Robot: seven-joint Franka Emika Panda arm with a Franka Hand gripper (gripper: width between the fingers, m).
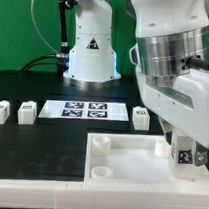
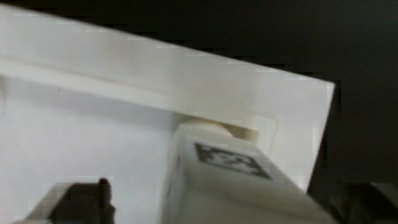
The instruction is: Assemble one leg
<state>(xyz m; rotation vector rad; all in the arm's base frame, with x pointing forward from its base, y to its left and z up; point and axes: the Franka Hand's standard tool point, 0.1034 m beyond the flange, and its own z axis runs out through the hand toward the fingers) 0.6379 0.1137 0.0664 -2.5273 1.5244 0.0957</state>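
The white tabletop lies at the front of the black table. One leg with a code tag stands at the tabletop's corner on the exterior view's right. In the wrist view this leg has its far end at the corner socket. My gripper straddles the leg and is open. A strip of tabletop shows between one dark fingertip and the leg. The other fingertip is dim against the dark table.
Three loose legs lie in a row behind the tabletop, two at the exterior view's left and one towards its right. The marker board lies between them. The robot base stands at the back.
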